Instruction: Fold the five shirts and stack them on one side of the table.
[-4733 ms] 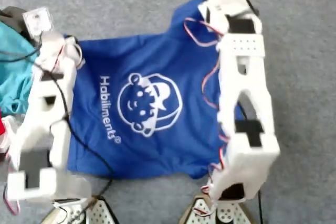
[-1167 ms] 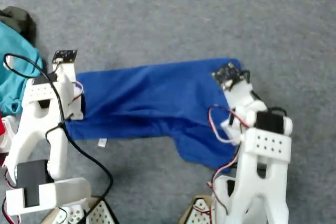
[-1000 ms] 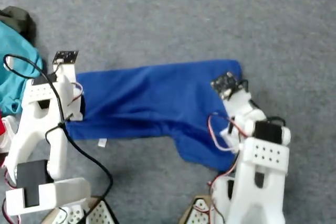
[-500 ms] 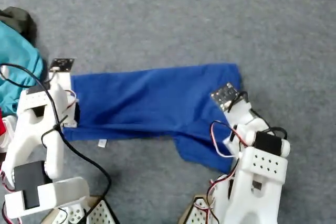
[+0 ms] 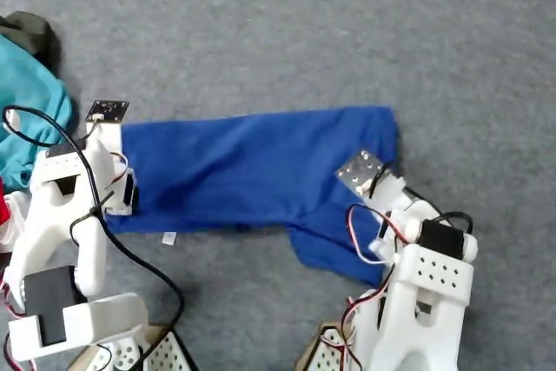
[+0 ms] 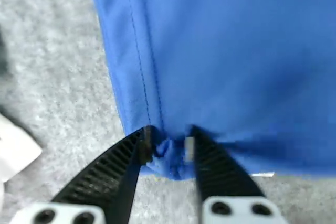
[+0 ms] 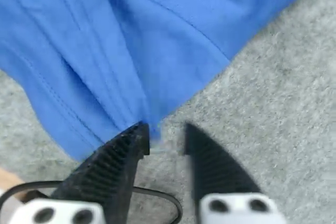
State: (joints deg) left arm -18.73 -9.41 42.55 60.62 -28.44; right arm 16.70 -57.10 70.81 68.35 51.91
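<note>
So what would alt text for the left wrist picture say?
A hand has the bunched edge of a blue shirt between its two parted black fingers. The shirt lies on a grey table.

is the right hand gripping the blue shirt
No, the right hand is open at the edge of the blue shirt, with bare grey table between its fingers.

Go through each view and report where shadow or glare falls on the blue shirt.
High view: even light, no glare on the blue shirt, only soft shading along its folds; a small board over its edge glints. Left wrist view: a darker band runs beside the left tool, which is open at the hem. Right wrist view: faint shadow under the open right tool.
</note>
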